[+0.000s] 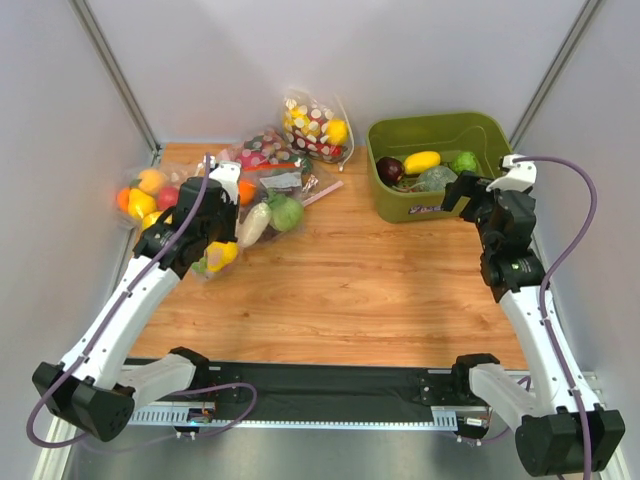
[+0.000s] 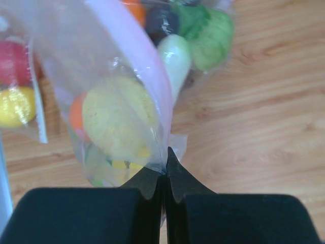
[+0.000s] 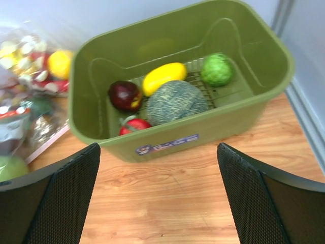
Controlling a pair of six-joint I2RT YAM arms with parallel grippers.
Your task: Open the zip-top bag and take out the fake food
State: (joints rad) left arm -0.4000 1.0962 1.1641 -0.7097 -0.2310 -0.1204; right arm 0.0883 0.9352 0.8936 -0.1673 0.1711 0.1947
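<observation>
Grip is the step in hand: my left gripper (image 2: 165, 163) pinches the edge of the zip-top bag (image 2: 109, 71) at the left of the table (image 1: 350, 290), fake food (image 2: 117, 122) inside. My right gripper (image 3: 157, 152), jaws wide by the green bin (image 3: 264, 86), should next take the opposite lip.

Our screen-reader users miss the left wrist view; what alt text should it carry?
The left claw, shut, pinches an edge of the clear zip-top bag, which holds yellow and orange fake food. Wooden table lies beneath, with other bagged produce blurred beyond.
</observation>
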